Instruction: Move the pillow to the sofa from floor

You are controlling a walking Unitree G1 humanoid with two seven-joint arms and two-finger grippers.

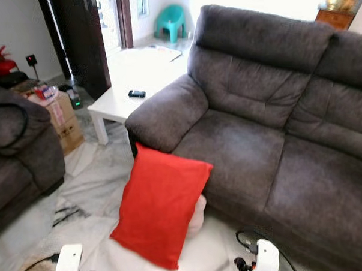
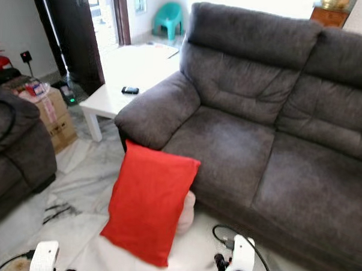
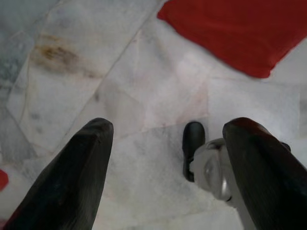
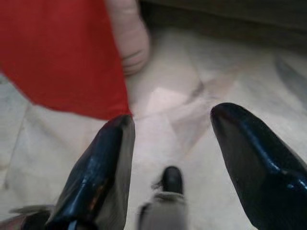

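Observation:
A red pillow stands on its lower edge on the marble floor, leaning against the front of the dark grey sofa below its left armrest. A pale pink thing lies behind the pillow's lower corner. Both arms sit low at the bottom of the eye views, short of the pillow. In the left wrist view my left gripper is open above bare floor, with the pillow ahead. Seen from the right wrist, my right gripper is open too, one fingertip close to the pillow's corner.
A white low table with a small black device stands left of the sofa. A dark armchair and a cardboard box sit at the left. Black cables hang from my arms. A teal chair stands far back.

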